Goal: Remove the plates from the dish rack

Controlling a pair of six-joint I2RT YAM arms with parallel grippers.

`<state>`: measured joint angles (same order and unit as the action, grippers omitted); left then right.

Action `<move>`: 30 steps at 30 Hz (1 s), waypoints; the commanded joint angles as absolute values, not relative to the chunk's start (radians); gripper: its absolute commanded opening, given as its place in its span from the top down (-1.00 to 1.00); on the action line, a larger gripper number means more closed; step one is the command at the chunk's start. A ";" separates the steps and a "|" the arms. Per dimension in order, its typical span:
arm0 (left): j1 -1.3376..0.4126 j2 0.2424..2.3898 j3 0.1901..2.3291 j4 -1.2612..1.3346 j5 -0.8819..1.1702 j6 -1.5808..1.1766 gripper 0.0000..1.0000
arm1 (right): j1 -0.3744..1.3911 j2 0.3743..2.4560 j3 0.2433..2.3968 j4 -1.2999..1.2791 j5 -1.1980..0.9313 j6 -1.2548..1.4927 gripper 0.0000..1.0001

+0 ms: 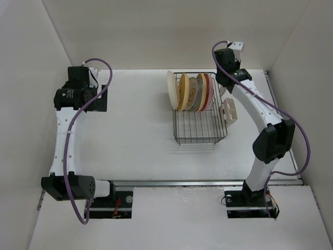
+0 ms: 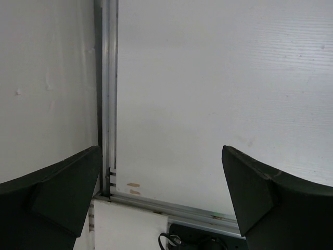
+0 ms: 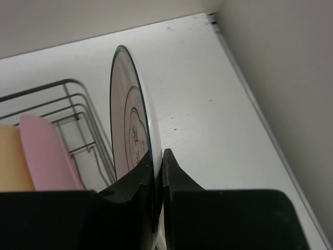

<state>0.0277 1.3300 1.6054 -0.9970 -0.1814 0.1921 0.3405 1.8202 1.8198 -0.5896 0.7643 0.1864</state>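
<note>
The dark wire dish rack (image 1: pixel 200 125) stands right of the table's middle, with several plates on edge at its far end: cream (image 1: pixel 170 88), yellow-orange (image 1: pixel 183 92) and pink (image 1: pixel 209 89). My right gripper (image 1: pixel 221 83) is at the rack's far right corner. In the right wrist view it (image 3: pixel 157 156) is shut on the rim of the white plate with dark rings (image 3: pixel 127 114), which is held up just past the rack's right side. My left gripper (image 1: pixel 103 97) is open and empty at the far left; its fingers (image 2: pixel 62 192) are wide apart over bare table.
A cream slotted cup holder (image 1: pixel 229 111) hangs on the rack's right side. White walls enclose the table at the back and both sides. A metal rail (image 2: pixel 106 104) runs along the table's edge under the left gripper.
</note>
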 commanded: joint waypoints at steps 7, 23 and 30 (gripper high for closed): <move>0.026 1.316 1.647 -1.057 0.060 0.166 -1.00 | 0.416 1.674 1.919 -0.588 0.913 0.183 1.00; 0.026 1.414 1.655 -1.052 0.299 0.126 -0.73 | 0.695 1.759 1.799 -0.325 -0.173 0.216 1.00; 0.026 1.476 1.655 -1.043 0.357 0.115 -0.62 | 0.704 1.858 1.767 -0.218 -0.491 0.288 1.00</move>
<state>0.0277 1.4506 1.6432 -1.0550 0.3119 0.1249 0.7124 1.8782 1.7489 -0.3721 -0.3195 0.2386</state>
